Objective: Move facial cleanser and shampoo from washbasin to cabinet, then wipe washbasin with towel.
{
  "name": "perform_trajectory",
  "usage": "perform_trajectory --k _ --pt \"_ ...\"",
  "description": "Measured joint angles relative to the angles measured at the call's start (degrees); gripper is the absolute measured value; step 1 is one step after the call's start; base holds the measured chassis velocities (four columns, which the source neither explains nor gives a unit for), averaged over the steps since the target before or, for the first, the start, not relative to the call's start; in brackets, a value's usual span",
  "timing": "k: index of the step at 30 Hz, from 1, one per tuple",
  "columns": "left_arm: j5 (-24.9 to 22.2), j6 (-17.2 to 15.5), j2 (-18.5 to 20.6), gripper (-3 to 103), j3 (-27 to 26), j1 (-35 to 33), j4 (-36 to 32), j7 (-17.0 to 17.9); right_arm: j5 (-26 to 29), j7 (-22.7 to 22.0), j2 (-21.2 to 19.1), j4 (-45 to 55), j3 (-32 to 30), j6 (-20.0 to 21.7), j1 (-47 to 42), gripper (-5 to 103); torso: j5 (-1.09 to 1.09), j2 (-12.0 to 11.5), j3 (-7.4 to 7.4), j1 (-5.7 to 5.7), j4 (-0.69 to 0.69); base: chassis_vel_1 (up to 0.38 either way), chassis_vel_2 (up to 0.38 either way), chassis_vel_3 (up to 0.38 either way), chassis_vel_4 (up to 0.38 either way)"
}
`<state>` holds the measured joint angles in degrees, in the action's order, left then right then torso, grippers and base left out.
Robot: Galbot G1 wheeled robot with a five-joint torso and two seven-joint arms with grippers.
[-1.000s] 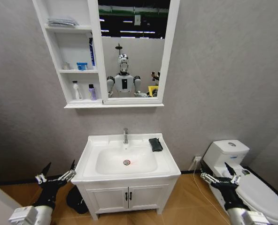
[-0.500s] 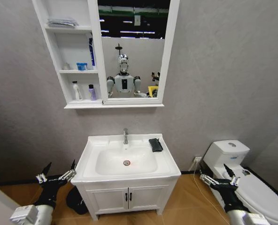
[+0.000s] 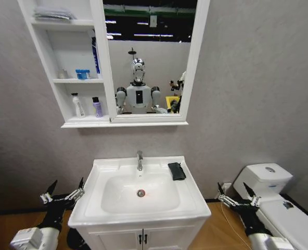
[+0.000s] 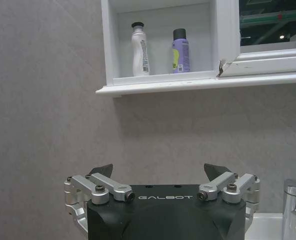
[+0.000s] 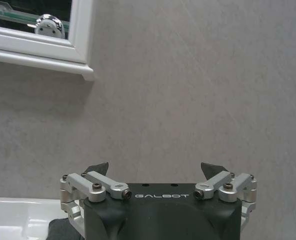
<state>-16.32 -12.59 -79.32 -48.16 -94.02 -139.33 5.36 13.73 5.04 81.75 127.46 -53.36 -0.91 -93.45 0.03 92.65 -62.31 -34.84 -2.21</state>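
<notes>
On lower-centre white ceramic washbasin (image 3: 193,200): dark folded towel (image 3: 177,171) by chrome tap (image 3: 139,160) | bottles on white wall cabinet (image 3: 86,121) | left end effector (image 3: 63,194), right end effector (image 3: 236,199) spread wide, empty | advise: grip towel's centre, wipe bowl evenly.

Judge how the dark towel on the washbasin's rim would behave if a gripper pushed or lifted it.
The towel looks like soft folded cloth, so it would probably sag and unfold when lifted. On the glossy washbasin rim it likely slides easily, perhaps bunching when pushed.
</notes>
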Motion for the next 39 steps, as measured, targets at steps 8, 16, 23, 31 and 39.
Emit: perform_trajectory --k 8,16,23,31,39 --pt "-0.01 -0.01 0.01 100 0.00 -0.02 0.01 0.02 14.88 -3.25 -11.66 -15.11 3.03 10.66 12.70 100 0.00 0.05 0.03 0.13 0.00 -0.014 -0.003 -0.013 0.000" --pt "-0.01 -0.01 0.00 100 0.01 -0.01 0.02 0.02 16.27 -3.86 -25.37 -28.82 14.86 15.18 26.69 100 -0.02 0.02 0.01 0.06 0.01 0.000 0.000 0.000 0.000" --pt "-0.01 -0.01 0.01 100 0.01 -0.01 0.02 0.02 15.06 -9.46 -25.94 -32.99 26.80 21.42 35.19 100 -0.05 0.03 0.02 0.06 0.01 0.000 0.000 0.000 0.000" --pt "-0.01 -0.01 0.01 100 0.01 -0.01 0.02 0.02 14.50 -13.04 -22.83 -40.89 40.33 24.08 46.34 100 -0.03 0.02 0.02 0.07 0.01 0.000 0.000 0.000 0.000" --pt "-0.01 -0.01 0.01 100 0.02 -0.01 0.02 0.01 14.92 -12.41 -20.78 -47.87 45.62 23.34 55.13 100 -0.04 0.02 0.02 0.07 0.01 0.000 0.000 0.000 0.000"
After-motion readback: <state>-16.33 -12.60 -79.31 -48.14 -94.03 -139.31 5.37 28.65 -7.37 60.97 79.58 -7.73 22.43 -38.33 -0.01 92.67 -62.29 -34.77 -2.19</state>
